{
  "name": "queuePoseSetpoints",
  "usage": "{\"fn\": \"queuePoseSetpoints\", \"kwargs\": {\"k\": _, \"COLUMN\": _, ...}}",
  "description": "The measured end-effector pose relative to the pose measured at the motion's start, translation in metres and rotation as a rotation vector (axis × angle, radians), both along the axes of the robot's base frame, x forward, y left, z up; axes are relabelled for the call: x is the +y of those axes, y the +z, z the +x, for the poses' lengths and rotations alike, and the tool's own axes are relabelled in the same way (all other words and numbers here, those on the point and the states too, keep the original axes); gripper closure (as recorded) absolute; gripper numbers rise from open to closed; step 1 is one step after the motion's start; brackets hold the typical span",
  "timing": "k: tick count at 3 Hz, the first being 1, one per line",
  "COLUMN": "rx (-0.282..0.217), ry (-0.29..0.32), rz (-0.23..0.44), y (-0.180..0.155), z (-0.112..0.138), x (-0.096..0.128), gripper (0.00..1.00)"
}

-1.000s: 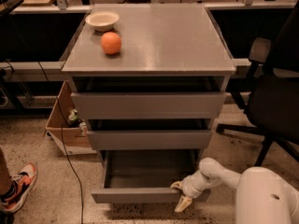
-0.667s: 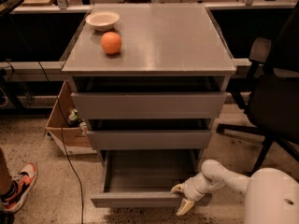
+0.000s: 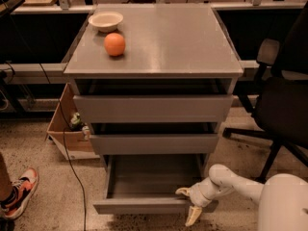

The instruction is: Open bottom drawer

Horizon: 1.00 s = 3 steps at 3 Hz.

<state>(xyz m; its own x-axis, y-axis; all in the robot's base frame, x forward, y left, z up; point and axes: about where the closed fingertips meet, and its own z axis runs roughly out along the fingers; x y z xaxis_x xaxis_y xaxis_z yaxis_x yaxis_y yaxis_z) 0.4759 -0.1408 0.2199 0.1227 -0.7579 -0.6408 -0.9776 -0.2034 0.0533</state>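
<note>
The bottom drawer [image 3: 144,205] of the grey cabinet is pulled out, and its shallow grey tray interior [image 3: 149,177] shows empty. My gripper [image 3: 188,204] is at the right end of the drawer's front. One cream finger [image 3: 183,192] reaches over the front's top edge inside the tray. The other finger [image 3: 192,216] hangs down outside the front. The white arm [image 3: 240,186] comes in from the lower right.
An orange [image 3: 114,44] and a white bowl [image 3: 106,20] sit on the cabinet top [image 3: 168,37]. A black office chair [image 3: 281,100] stands at the right. A cardboard box [image 3: 67,129] and a black cable [image 3: 72,172] are at the left. A shoe [image 3: 19,194] shows at the lower left.
The bottom drawer has slid further out toward me, with the gripper at its front moving the same way.
</note>
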Motion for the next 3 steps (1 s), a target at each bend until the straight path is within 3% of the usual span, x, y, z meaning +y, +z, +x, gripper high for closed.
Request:
{"fn": "queuePoseSetpoints", "kwargs": {"k": 1, "rx": -0.009, "ry": -0.020, "rz": -0.040, "y": -0.005, "z": 0.011, "x": 0.002, "gripper": 0.00}}
{"fn": "queuePoseSetpoints", "kwargs": {"k": 2, "rx": -0.019, "ry": -0.048, "rz": -0.069, "y": -0.008, "z": 0.021, "x": 0.002, "gripper": 0.00}}
{"fn": "queuePoseSetpoints", "kwargs": {"k": 3, "rx": -0.051, "ry": -0.081, "rz": -0.065, "y": 0.011, "z": 0.026, "x": -0.004, "gripper": 0.00}}
